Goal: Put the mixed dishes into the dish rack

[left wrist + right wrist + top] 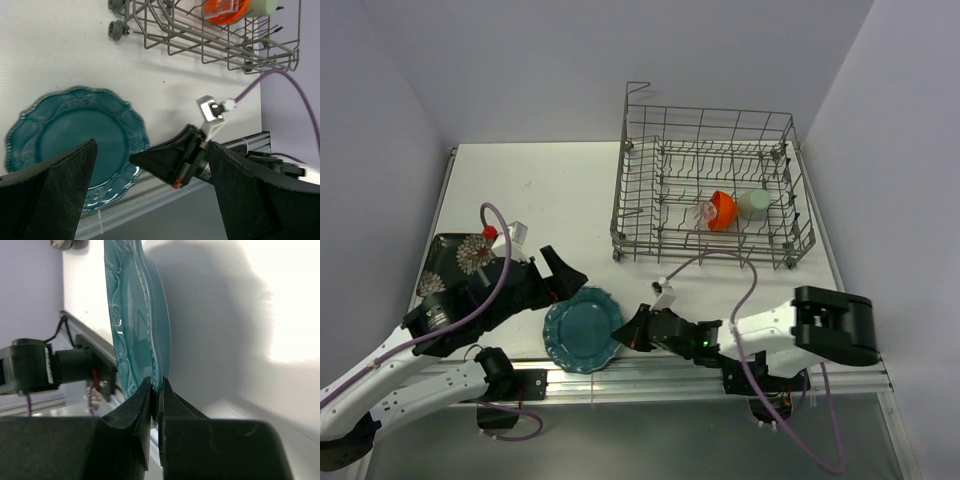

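Pinched between the fingers of the right hand (156, 390) is the rim of the teal scalloped plate (135, 315), the jaws narrowed to the thickness of that edge. From where I stand the plate is tilted, raised off the bench (550, 180), reaching away from those fingertips toward the left hand (563, 275).

It looks like glazed ceramic: stiff, fairly weighty, slick and apt to chip. I'd judge a rim-only pinch a thin hold, likely to let the plate swing once lifted. A deeper bite past the scallops seems safer.

The right arm lies low along the bench's near edge. The left hand hangs above the plate, fingers spread wide, holding nothing. Well beyond the right hand stands the dish rack (710, 190), with the orange-red bowl (722, 210) and pale green cup (756, 203) inside.
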`<state>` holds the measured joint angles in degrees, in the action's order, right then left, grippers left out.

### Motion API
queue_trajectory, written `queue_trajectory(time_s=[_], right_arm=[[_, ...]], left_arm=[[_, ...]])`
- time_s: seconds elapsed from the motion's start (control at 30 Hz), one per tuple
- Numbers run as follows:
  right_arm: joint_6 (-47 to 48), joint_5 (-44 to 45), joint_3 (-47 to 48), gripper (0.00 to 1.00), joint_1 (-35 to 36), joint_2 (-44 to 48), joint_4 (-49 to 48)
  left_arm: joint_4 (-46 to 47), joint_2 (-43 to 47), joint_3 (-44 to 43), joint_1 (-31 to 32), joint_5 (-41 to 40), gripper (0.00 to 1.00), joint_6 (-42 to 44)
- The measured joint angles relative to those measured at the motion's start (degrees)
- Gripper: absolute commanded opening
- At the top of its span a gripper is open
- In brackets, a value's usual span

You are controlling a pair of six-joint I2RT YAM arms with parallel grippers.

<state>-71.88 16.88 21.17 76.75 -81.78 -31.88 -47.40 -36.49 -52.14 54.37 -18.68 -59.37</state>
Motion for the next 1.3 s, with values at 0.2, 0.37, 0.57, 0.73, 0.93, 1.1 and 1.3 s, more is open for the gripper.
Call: queue_trajectory(time_s=[0.2,0.37,0.57,0.73,0.93,1.1,1.3], right_arm=[[3.23,5.44,-6.75,0.00,-0.02,17.79,11.98],[8.57,9.73,-8.87,0.00,-0.02,32.22,24.24],[16.46,12.46,-7.85,0.00,-0.02,39.32,31.58],[24.57,12.46,-4.04,0.00,0.04,38.49,33.97],[32.20,14.08,1.42,0.00,2.43,34.86,36.37],[36.35,17.03,4.94,0.00,6.14,31.32,37.22],[38.82,22.29,9.57,0.00,14.12,24.74,37.09]], left_arm=[[3.13,-5.18,2.40,0.00,1.75,0.99,0.07],[5.44,-11.61,3.37,0.00,3.74,0.99,-1.84],[9.81,-15.54,4.48,0.00,7.58,0.99,-6.51],[12.83,-16.50,4.59,0.00,9.84,0.99,-12.55],[13.18,-16.61,4.57,0.00,10.29,0.99,-20.63],[12.04,-17.79,4.52,0.00,10.32,0.99,-26.27],[12.04,-18.69,4.52,0.00,10.32,0.99,-30.05]])
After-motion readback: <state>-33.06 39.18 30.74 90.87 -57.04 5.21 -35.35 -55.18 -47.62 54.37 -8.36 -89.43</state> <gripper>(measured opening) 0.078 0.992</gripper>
